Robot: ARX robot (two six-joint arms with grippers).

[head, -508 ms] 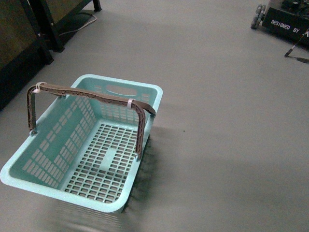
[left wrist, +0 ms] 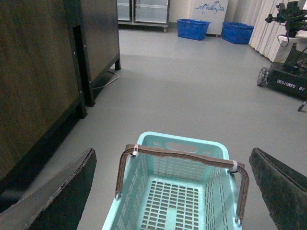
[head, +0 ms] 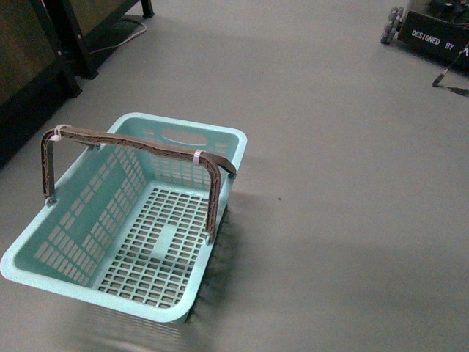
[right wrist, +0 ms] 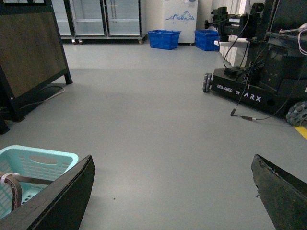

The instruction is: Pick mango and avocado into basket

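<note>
Grey floor (head: 352,147); basket (left wrist: 173,143) lies apparently just below left tool (left wrist: 172,152).

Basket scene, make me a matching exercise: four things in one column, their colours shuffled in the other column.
Things:
1. basket
2. handles
3. tie binding the handles
4. crates by the far wall

Colours:
A. blue
B. white
C. pale teal
D. brown

Pairs: 1-C, 2-D, 3-B, 4-A
</note>
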